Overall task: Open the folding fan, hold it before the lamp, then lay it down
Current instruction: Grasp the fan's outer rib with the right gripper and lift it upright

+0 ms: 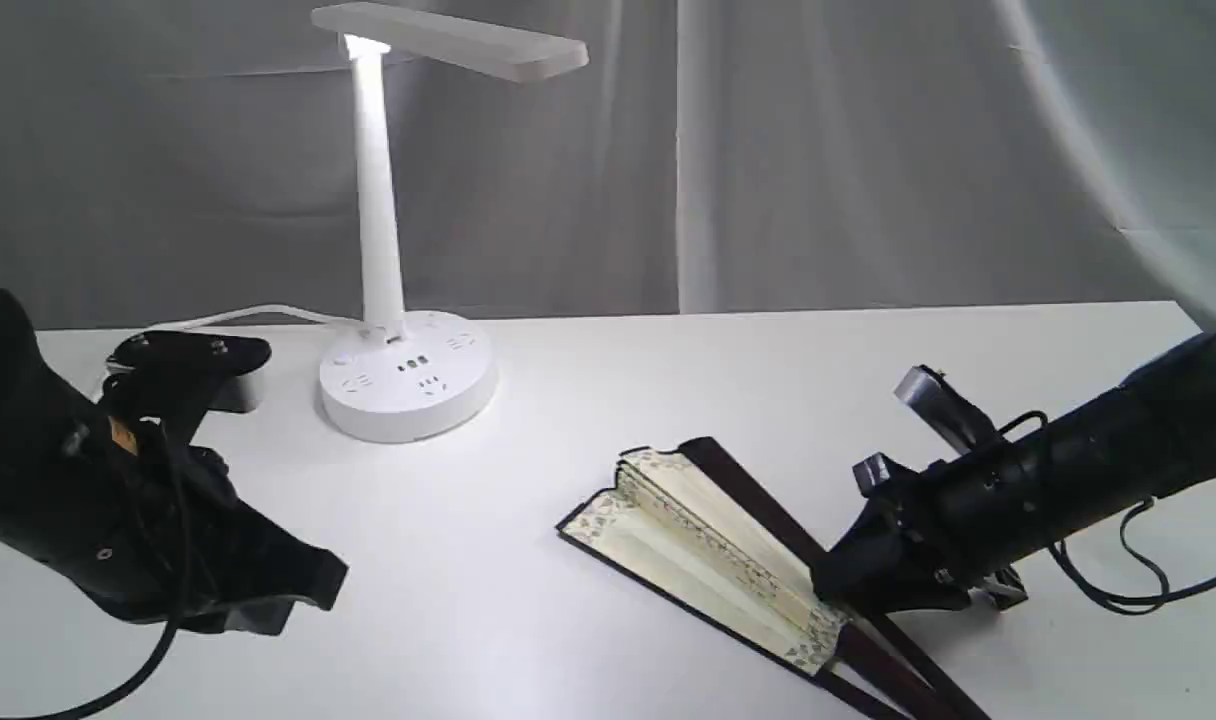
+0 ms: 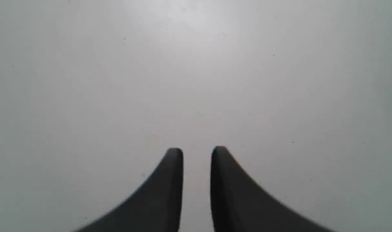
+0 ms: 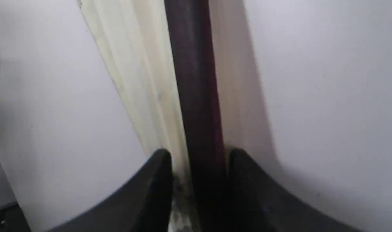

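So the big cream-paper, maroon-ribbed folding fan (image 1: 688, 550) was lying on the plain white table (image 1: 588, 400), only cracked open a bit. It sat near the front right, well apart from the white plastic flat-headed desk lamp (image 1: 373, 200), which was lit at the back left. The black right gripper (image 1: 840, 585) was down on the fan about where the leaf meets the ribs. Its jaws were closed around the dark outer guard (image 3: 196, 80) with a sliver of pleats caught in too, which looked like a real grip to me. The black left gripper (image 1: 303, 590) hovered over bare table off to the left, fingers nearly together, holding nothing. I'd call this the opening step, barely started. The next move probably needed that guard swung away from the stack while the other guard got pinned, maybe by the left one, otherwise the whole fan would just slide.
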Controlling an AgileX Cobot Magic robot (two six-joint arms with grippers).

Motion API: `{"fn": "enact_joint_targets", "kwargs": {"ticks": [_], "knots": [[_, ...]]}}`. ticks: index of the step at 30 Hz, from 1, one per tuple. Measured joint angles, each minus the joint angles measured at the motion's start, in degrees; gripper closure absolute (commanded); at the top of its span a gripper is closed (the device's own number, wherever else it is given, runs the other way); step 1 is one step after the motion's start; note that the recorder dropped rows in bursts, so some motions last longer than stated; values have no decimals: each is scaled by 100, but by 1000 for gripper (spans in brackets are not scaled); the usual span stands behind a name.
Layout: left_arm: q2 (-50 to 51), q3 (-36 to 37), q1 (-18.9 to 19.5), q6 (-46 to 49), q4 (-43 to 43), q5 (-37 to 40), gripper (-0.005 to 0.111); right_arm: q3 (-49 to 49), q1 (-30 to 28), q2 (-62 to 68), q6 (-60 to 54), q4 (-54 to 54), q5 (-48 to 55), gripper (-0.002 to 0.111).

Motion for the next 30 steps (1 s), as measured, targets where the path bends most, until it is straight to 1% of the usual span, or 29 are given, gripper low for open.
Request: {"fn": "enact_joint_targets", "kwargs": {"ticks": [1,4,5,9,12,15,18,24,25,27,29,30], "knots": [[0,0,0,0,0,0,93,0,0,0,-21,8,0,86],[0,0,0,0,0,0,93,0,0,0,-91,8,53,106],[0,0,0,0,0,0,93,0,0,0,-100,43,108,108],[0,0,0,0,0,0,93,0,0,9,-193,244,285,108],[-25,0,0,0,0,-57,93,0,0,9,-401,613,589,108],[-140,0,0,0,-212,-158,93,0,0,14,-627,1104,754,108],[-334,0,0,167,-685,-334,93,0,0,23,-696,1474,777,108],[-701,0,0,947,-1738,-404,92,0,0,-277,-705,1574,777,108],[-732,0,0,1067,-1861,-382,90,0,0,-375,-705,1600,777,108],[-785,0,0,1225,-1992,-325,81,0,0,-570,-661,1681,777,108],[-797,0,0,1326,-2092,-243,67,8,0,-740,-600,1772,777,108],[-797,0,0,1364,-2138,-202,62,8,0,-787,-559,1797,777,108]]}}
